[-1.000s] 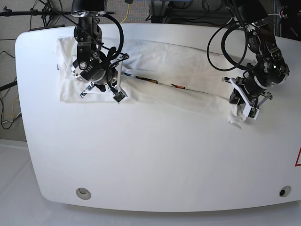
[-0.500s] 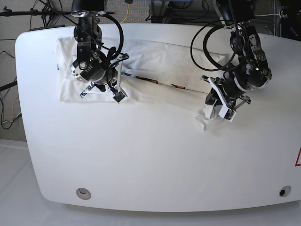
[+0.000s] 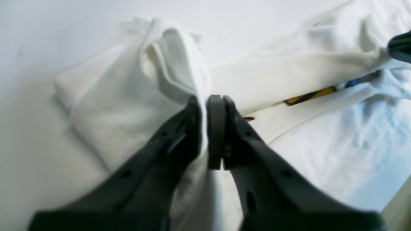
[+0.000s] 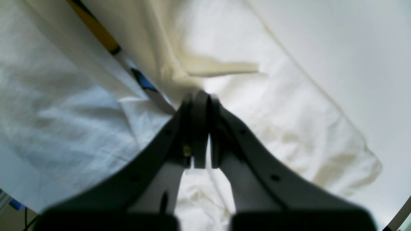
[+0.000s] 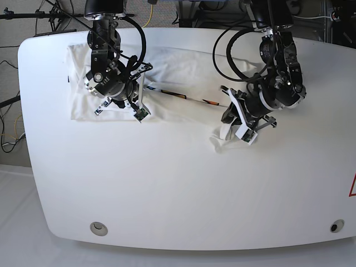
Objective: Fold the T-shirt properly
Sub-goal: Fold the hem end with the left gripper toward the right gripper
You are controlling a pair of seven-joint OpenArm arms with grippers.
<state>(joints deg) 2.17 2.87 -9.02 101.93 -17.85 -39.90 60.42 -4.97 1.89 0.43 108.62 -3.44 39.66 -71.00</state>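
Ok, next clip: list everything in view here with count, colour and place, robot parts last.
T-shirt: one, white with a strip of yellow, orange and blue print showing in a fold; spread along the far side of the table, its end by the left arm bunched up and lifted.
Table: one, white, rounded corners; fills the base view, with a small round fitting near each front corner.
Cables: several, black, looping from the arms; a yellow one behind the table's far edge.
Left tool: one, dark; shut on a pinch of T-shirt fabric, right of centre in the base view.
Right tool: one, dark; shut on the T-shirt by its printed fold, at the base view's left.
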